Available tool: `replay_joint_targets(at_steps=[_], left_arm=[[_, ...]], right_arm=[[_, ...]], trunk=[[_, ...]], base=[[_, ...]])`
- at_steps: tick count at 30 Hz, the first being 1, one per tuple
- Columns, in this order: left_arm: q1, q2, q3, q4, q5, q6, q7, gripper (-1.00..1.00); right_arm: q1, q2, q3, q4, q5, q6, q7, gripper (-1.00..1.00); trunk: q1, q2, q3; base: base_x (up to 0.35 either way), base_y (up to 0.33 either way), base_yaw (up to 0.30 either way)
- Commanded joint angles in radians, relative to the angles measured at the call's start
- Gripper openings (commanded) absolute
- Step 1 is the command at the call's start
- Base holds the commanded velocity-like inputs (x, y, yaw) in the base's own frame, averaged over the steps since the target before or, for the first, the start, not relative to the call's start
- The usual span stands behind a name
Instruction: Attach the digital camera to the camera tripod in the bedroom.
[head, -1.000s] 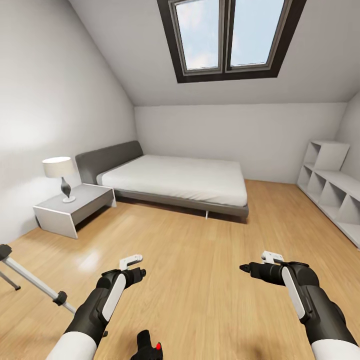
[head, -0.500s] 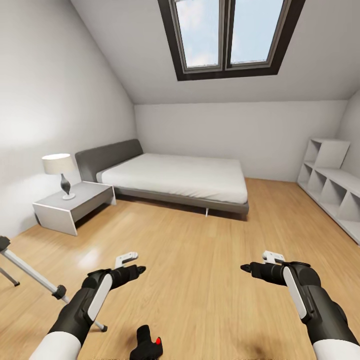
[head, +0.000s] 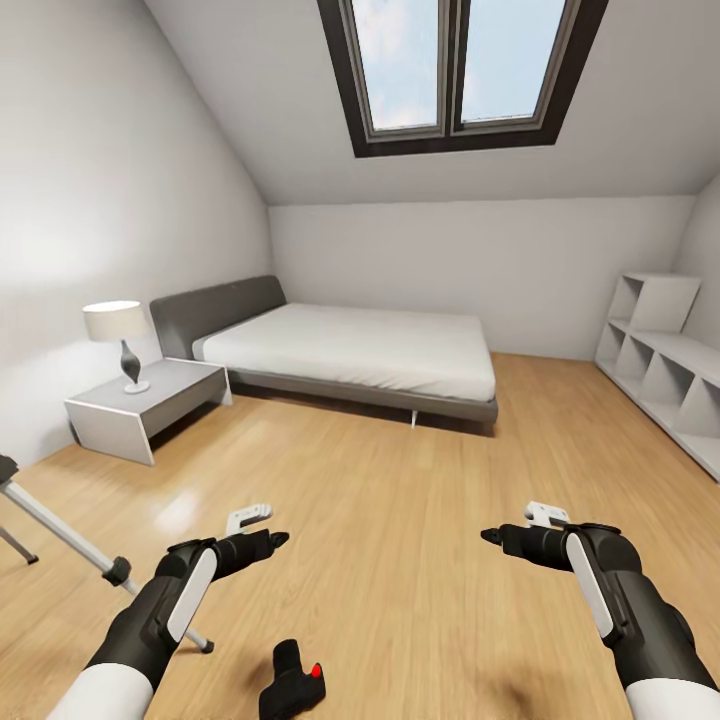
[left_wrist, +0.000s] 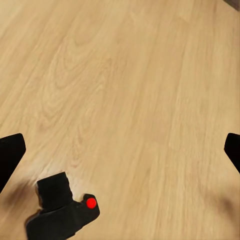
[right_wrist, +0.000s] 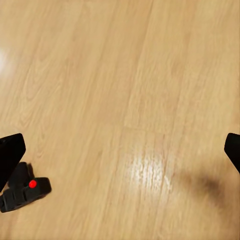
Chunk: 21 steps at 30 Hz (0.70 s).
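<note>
On the wood floor (head: 400, 520), near centre: we log the digital camera (head: 291, 683), long axis running near-to-far, red button right. Near left: camera tripod (head: 60, 535), leg slanting toward us. Left pincer (head: 262, 528) and right pincer (head: 510, 526) hover, both spread, holding nothing. Far: bed (head: 350, 350).

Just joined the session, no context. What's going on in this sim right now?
The robot stands in an attic bedroom, facing the bed. Both arms are held out over the wood floor, and the left gripper and right gripper are open and empty. The digital camera lies on the floor between the arms, nearer the left one, and nothing grips it. The camera tripod stands off to the robot's left. The camera is not attached yet.
</note>
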Motion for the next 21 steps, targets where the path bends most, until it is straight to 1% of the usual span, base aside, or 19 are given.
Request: replay_joint_targets(at_steps=[1, 8, 21], left_arm=[[0.0, 0.0, 0.001, 0.0, 0.0, 0.005, -0.003, 1.0], [0.0, -0.007, 0.002, -0.003, -0.006, 0.003, -0.003, 1.0], [0.0, -0.01, 0.001, -0.006, -0.007, 0.004, -0.003, 1.0]], right_arm=[[-0.001, 0.0, -0.001, -0.001, -0.005, 0.005, 0.0, 1.0], [-0.001, 0.001, -0.001, -0.001, -0.006, 0.005, 0.0, 1.0], [-0.001, 0.0, -0.001, -0.001, -0.005, 0.005, 0.0, 1.0]], trunk=[[0.004, -0.008, -0.004], [0.031, -0.057, -0.026], [0.036, -0.06, -0.076]], base=[[0.0, 0.0, 0.0], [0.0, 0.0, 0.0], [0.0, 0.0, 0.0]])
